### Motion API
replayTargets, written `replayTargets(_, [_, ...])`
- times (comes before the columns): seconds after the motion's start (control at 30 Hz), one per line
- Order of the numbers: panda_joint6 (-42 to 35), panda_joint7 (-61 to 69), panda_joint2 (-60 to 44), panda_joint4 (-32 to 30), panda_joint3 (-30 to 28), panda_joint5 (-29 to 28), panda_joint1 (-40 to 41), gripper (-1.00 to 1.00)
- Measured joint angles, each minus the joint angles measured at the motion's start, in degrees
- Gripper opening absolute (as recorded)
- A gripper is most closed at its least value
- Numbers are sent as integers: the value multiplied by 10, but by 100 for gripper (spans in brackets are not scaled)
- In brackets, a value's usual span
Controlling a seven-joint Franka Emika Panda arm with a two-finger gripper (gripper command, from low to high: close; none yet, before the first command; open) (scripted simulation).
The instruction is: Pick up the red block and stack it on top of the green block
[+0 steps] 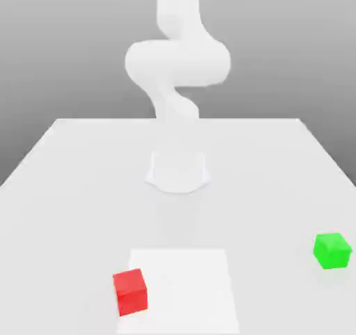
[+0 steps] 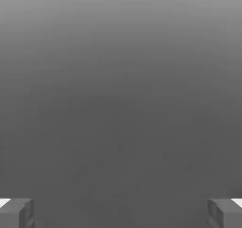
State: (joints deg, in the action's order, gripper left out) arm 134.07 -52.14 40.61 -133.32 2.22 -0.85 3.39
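The red block (image 1: 131, 292) sits on the white table (image 1: 69, 188) near the front, toward the exterior view's left. The green block (image 1: 332, 249) rests on the table far to the exterior view's right, well apart from the red one. In the hand view my gripper (image 2: 121, 214) is open: its two grey fingertips (image 2: 19, 213) stand wide apart with nothing between them, and behind them is plain grey background. The white arm (image 1: 177, 62) rises from its base and bends upward out of the exterior view, high above both blocks.
The arm's round base (image 1: 178, 170) stands at the middle of the table, behind the blocks. A slightly lighter square patch (image 1: 188, 285) lies on the table beside the red block. The table's edges run along both sides and the back.
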Motion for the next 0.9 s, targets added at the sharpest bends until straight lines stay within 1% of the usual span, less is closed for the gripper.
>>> replayTargets(0.23, [65, -184, -150, -44, 54, -31, 86, 0])
replayTargets(0.43, [119, -340, -275, -80, 75, -59, 137, 0])
replayTargets(0.6, [165, -458, -378, -111, 69, -66, 157, 0])
replayTargets(0.77, [214, -543, -475, -141, 65, -33, 167, 0])
replayTargets(0.9, [277, -573, -556, -135, 48, -48, 155, 0])
